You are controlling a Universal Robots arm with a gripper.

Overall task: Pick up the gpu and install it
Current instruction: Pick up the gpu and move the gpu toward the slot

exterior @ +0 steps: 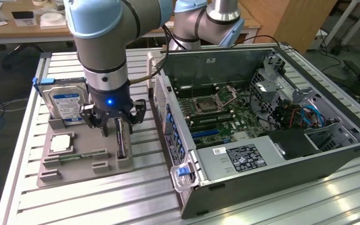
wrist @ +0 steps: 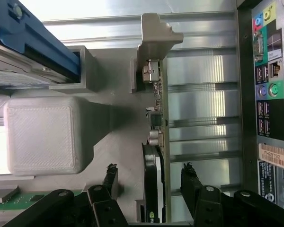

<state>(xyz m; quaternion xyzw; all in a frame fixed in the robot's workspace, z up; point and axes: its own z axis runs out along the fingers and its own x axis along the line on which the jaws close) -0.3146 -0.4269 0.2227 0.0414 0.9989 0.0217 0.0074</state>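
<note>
Currently: gripper released, jaws spread wide, one finger on either side of the gpu, clear of it. The gpu stands on edge in the grey holder tray, beside the open computer case. A hard drive stands upright in the same tray.

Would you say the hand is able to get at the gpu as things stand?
Probably yes: the open hand straddles the upright gpu, and nothing looks to stand between them.
</note>
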